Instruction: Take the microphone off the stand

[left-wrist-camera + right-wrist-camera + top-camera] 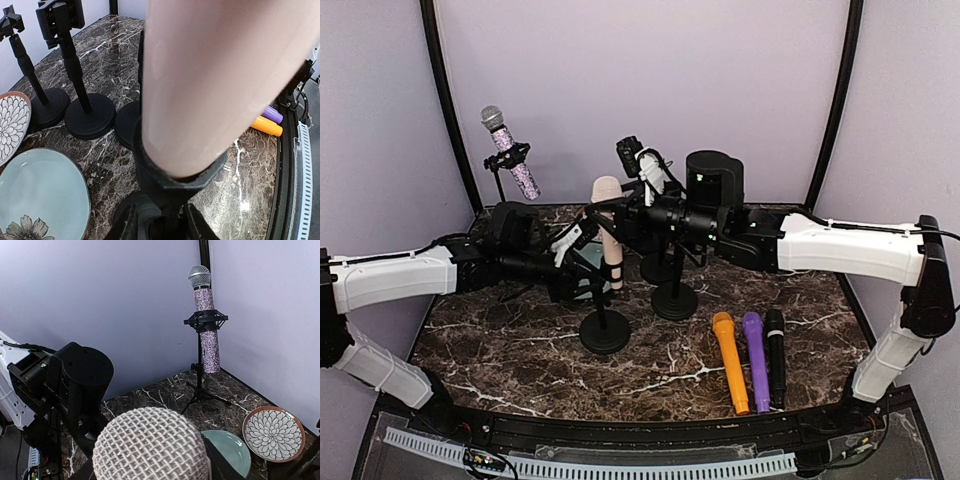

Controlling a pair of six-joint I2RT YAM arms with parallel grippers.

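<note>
Top external view shows you the pink microphone seated in the clip of the front stand, nearly upright with its head up, near the middle of the table. Your left gripper reaches in from the left at the level of the clip. Your right gripper comes in from the right, up by the head, so the right arm is nearer the part that must lift. Left wrist view: the microphone's body fills the frame, running up and away from the black clip. The fingers stand close on either side of the stand's neck just beneath that clip, but you cannot tell from here whether they press on it. Right wrist view: the mesh head sits directly below the camera. The fingers hardly show, but they stand about half open; you cannot tell whether they hold anything. Judging from this, the way out is along the microphone's long axis, straight up out of the clip, with the left arm steadying the stand.
</note>
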